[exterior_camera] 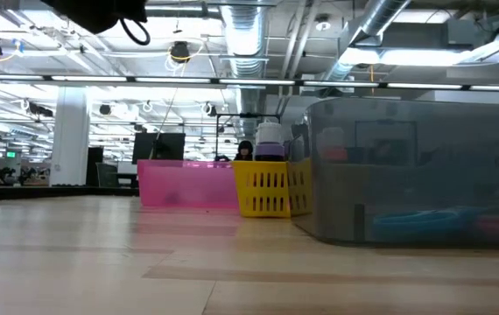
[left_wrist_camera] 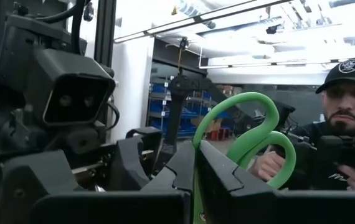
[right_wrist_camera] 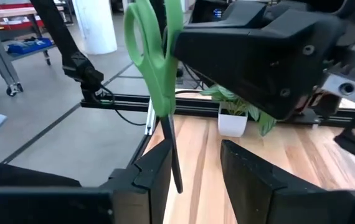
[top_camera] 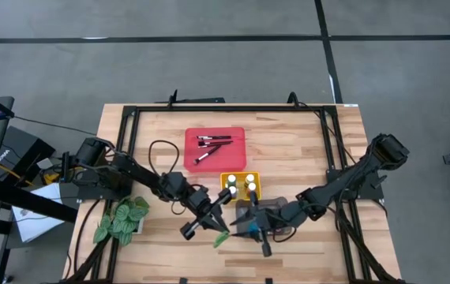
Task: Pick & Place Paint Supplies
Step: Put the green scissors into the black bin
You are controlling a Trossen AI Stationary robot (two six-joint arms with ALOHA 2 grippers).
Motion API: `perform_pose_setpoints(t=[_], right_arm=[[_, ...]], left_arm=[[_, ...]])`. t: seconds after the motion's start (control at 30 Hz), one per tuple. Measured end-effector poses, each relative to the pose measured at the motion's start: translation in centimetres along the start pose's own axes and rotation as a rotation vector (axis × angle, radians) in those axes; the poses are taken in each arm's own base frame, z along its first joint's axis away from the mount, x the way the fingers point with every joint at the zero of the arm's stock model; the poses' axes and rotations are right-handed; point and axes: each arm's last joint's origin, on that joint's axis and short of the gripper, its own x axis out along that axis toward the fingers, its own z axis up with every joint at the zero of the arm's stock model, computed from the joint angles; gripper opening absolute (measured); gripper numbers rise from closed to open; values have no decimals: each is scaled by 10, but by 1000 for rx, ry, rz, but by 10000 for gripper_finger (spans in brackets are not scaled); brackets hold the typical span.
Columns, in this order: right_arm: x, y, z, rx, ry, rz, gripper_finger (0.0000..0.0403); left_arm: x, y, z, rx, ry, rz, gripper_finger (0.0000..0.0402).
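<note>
Gripping the green-handled scissors (left_wrist_camera: 252,134) with its fingers clamped on them, your left gripper (top_camera: 215,223) hangs near the table's (top_camera: 304,142) six o'clock edge, just at seven o'clock of the yellow tray (top_camera: 241,187) of paint bottles (top_camera: 250,183). Your right gripper (top_camera: 245,229) sits just at three o'clock of it over the grey tray (top_camera: 276,211), fingers (right_wrist_camera: 159,177) parted around the hanging blade without touching. Bare wood lies open toward twelve, where the red tray (top_camera: 215,148) holds the paintbrushes (top_camera: 213,143).
</note>
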Motion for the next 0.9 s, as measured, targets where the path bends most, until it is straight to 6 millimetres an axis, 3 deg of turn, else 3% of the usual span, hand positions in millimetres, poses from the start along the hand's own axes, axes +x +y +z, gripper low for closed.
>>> perform_pose_setpoints(t=[0.57, 0.9], right_arm=[[1, 0, 6, 10, -45, 139, 133], [2, -2, 7, 2, -56, 163, 99]], left_arm=[[7, 12, 9, 19, 16, 20, 0], [6, 12, 14, 41, -34, 30, 0]])
